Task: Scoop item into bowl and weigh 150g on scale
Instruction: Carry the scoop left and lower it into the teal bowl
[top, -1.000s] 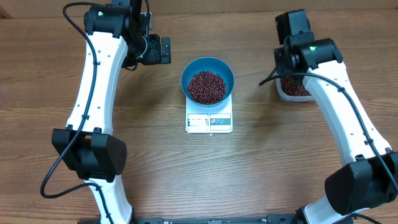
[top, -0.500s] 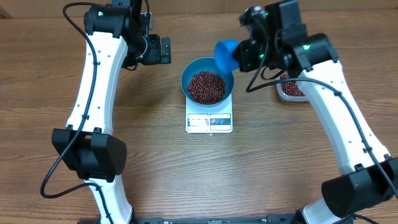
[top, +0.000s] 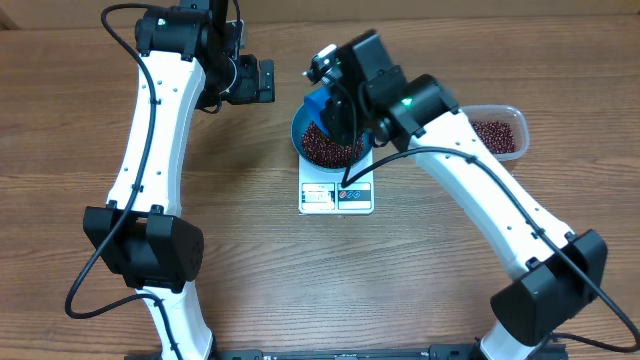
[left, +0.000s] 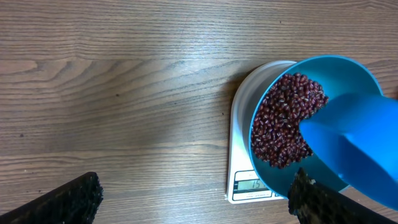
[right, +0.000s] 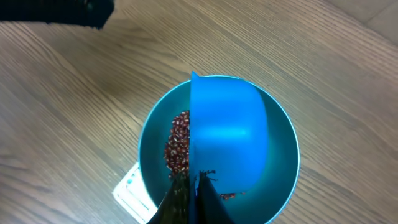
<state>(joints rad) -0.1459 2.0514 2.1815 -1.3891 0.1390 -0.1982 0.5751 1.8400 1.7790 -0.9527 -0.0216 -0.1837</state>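
Blue plastic dominates the working zone: the bowl (top: 298, 140) is seated on the scale (top: 336, 197), and the scoop (right: 227, 134) is held directly above the bowl's interior.

**Gripper state**
- The right gripper (right: 191, 186) is clamped on the scoop's handle, with the jaws drawn together.
- The left gripper (top: 264, 80) is spread wide and holds nothing. It is parked to the left of the bowl, apart from the rim.

**Governing relation**
- The beans (left: 286, 121) lie heaped in the bowl, straight below the scoop.
- In the right wrist view, the scoop's long axis runs from the fingers across the bowl. Its open face is turned sideways, toward the exposed part of the heap.
- The right arm is the nearer one, so any pour or top-up is judged to fall to it.
- The scale's display cannot be read, so the weight reached cannot be told.

**Change from the earlier frames**
- One second earlier, the right gripper was over the tub (top: 495, 130), to the right of the bowl.
- Half a second earlier, the scoop was at the bowl's right rim.
- The scoop is now over the bowl and the tub is uncovered.
- The left arm is unchanged.
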